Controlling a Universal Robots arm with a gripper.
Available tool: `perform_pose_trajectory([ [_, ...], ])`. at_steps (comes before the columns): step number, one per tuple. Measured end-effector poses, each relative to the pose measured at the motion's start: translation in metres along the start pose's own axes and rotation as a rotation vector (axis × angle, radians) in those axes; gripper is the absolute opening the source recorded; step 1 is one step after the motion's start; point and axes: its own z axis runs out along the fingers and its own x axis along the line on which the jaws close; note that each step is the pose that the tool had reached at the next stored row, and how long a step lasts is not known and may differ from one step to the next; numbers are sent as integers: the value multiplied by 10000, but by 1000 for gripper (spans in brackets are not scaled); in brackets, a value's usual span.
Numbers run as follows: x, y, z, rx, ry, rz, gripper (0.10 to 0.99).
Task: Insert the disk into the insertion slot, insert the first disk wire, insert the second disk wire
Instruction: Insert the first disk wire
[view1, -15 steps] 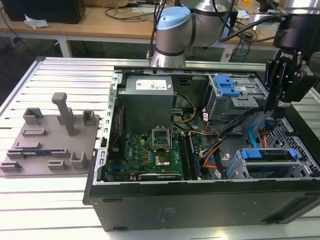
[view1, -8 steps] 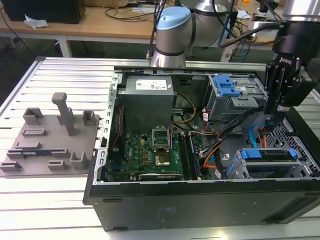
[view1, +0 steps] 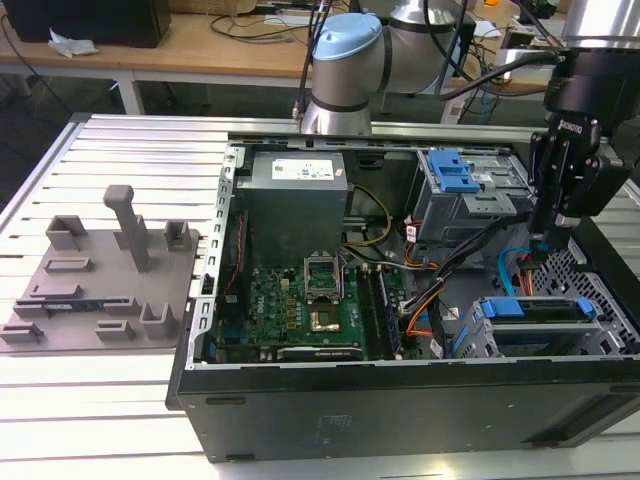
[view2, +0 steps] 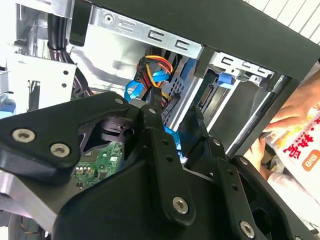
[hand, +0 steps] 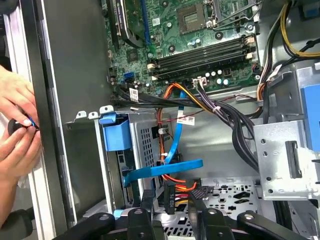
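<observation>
Gripper (view1: 541, 250): matte black, angular links with bolt heads, hanging over the open case (view1: 400, 405) at the exterior view's right, upper half of frame. Its fingers (hand: 148, 200) are clamped on a black rectangular connector (hand: 170, 196) that trails red, orange and yellow wires.

Disk (view1: 545, 310) lies flat inside the insertion slot (view1: 478, 342), low on the exterior view's right. The bright blue plastic carrier shows along the disk's edge, with a grey sheet-metal cage around it. The connector is near the disk's end; can't tell if they touch.

A flat, glossy blue cable (hand: 172, 167) runs just beside the connector.

A green motherboard (view1: 310, 300) sits mid-case, with a grey power-supply box (view1: 295, 195) above it in frame. The case rests on a ribbed aluminium table (view1: 130, 150).

A person's hand (hand: 17, 125) is outside the case wall, pinching something small.
</observation>
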Motion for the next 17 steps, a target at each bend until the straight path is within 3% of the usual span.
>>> perform_pose_trajectory([
  [2, -5, 5, 4, 350, 9, 137, 412],
  [4, -13, 29, 10, 511, 36, 206, 412],
  [12, -61, 71, 36, 504, 93, 360, 412],
  [17, -108, 91, 41, 533, 298, 371, 412],
])
